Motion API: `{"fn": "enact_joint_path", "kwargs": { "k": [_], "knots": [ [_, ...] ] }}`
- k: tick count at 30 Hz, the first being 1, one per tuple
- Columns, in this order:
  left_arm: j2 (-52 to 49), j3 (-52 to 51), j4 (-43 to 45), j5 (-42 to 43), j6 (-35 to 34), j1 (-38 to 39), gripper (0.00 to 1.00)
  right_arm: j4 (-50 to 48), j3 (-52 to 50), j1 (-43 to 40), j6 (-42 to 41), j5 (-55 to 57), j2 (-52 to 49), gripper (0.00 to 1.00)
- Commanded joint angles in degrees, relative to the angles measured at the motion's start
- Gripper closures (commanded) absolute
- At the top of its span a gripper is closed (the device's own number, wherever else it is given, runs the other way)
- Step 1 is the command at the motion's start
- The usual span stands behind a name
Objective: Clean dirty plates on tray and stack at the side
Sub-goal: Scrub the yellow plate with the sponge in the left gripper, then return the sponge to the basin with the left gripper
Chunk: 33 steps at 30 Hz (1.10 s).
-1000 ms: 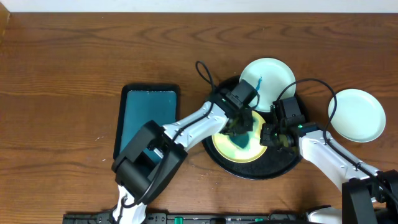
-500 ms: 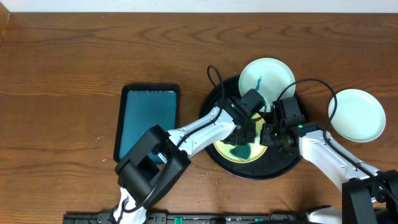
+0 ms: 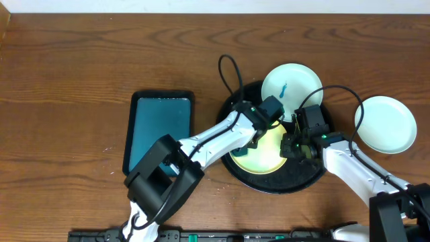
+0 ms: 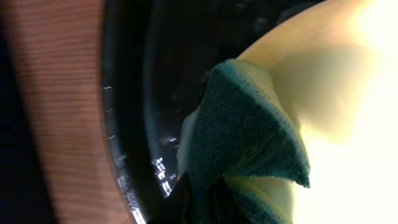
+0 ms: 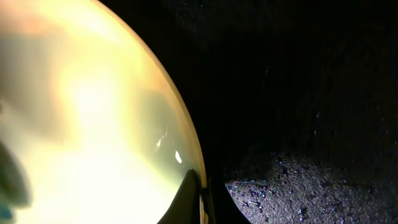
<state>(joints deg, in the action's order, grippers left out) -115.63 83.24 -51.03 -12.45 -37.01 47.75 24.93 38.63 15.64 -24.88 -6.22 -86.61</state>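
The pale yellow plate (image 3: 269, 158) lies in the black tray (image 3: 299, 178). My left gripper (image 3: 257, 136) is shut on a teal cloth (image 4: 242, 130) and presses it on the plate's left part (image 4: 354, 137), next to the tray's rim (image 4: 134, 93). My right gripper (image 3: 290, 149) is shut on the yellow plate's right rim (image 5: 93, 112), over the tray floor (image 5: 298, 93). A mint-white plate with a blue smear (image 3: 290, 82) rests on the tray's far rim. A second mint-white plate (image 3: 385, 124), with no smear showing, sits on the table to the right.
A teal rectangular tray (image 3: 159, 131) lies on the wooden table left of the black tray. The left arm's cable (image 3: 228, 70) loops above the black tray. Both arms reach in from the front edge.
My left gripper has moved the cloth from the middle of the yellow plate to its left part. The plate's face now shows bare. The right gripper has held still.
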Motion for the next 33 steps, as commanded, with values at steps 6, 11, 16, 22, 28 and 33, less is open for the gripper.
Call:
{"fn": "enact_joint_path", "kwargs": {
  "k": [6,11,16,22,28,33],
  "knots": [
    [7.82,7.45,-7.32,-7.93,1.42,-3.19,0.92,0.85,-1.36,0.15,0.07,4.74,-2.58,0.99],
    [16.28,7.41,-11.58,-7.96,1.44,-7.04,0.92,0.83,-1.09,0.15,2.89,4.72,-2.45,0.99],
    [20.44,6.19,-15.67,-7.87,3.58,-16.22,0.92,5.95,2.71,0.22,5.95,4.74,-0.11,0.99],
    [20.48,2.78,-13.75,6.16,15.61,-29.81,0.92,17.88,12.61,1.25,8.57,9.2,4.9,0.99],
    [20.48,-2.73,-9.62,18.49,21.55,-40.68,0.92,25.68,20.41,7.41,9.79,23.39,8.17,0.99],
    [20.48,-7.21,-8.13,19.74,22.45,-45.35,0.92,26.56,21.81,14.03,10.82,38.21,8.87,0.99]
  ]
}}
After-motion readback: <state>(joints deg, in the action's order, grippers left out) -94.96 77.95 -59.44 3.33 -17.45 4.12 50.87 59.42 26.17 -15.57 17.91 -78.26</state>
